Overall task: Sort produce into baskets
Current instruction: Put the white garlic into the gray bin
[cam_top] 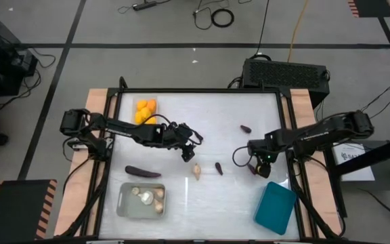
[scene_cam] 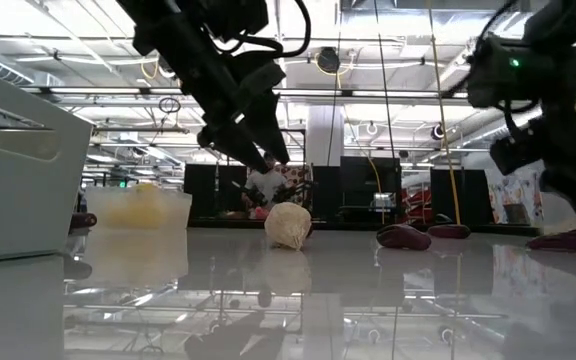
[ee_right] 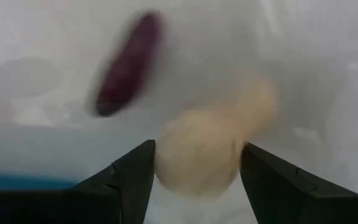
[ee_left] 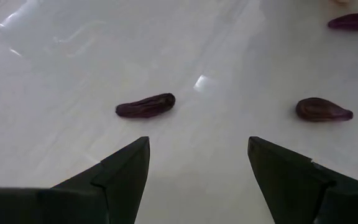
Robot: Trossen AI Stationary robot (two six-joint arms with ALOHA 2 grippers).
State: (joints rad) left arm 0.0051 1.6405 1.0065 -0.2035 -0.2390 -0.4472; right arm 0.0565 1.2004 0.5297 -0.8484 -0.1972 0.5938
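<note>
My right gripper [cam_top: 254, 167] hangs near the table's right side, shut on a pale beige bulb [ee_right: 196, 163]. My left gripper [cam_top: 189, 154] is open and empty above mid-table, just beyond another pale bulb [cam_top: 197, 171] that rests on the table; in the low view the left gripper [scene_cam: 258, 155] hangs above this bulb [scene_cam: 288, 226]. Small dark purple eggplants [cam_top: 219, 169] [cam_top: 246, 128] lie on the table, and three show ahead of my left gripper [ee_left: 197, 140] in its wrist view, the nearest [ee_left: 145, 105] just past the fingertips. A long eggplant [cam_top: 143, 171] lies at the left. My right gripper pinches the bulb between its two fingers, one on each side of the bulb's widest part [ee_right: 161, 163]. The bulb is still down at the table.
A clear tray [cam_top: 135, 102] with orange-yellow fruits stands at the far left. A translucent grey tray [cam_top: 123, 203] holding several bulbs stands at the near left. A teal tray [cam_top: 275, 208] stands at the near right, close to my right gripper.
</note>
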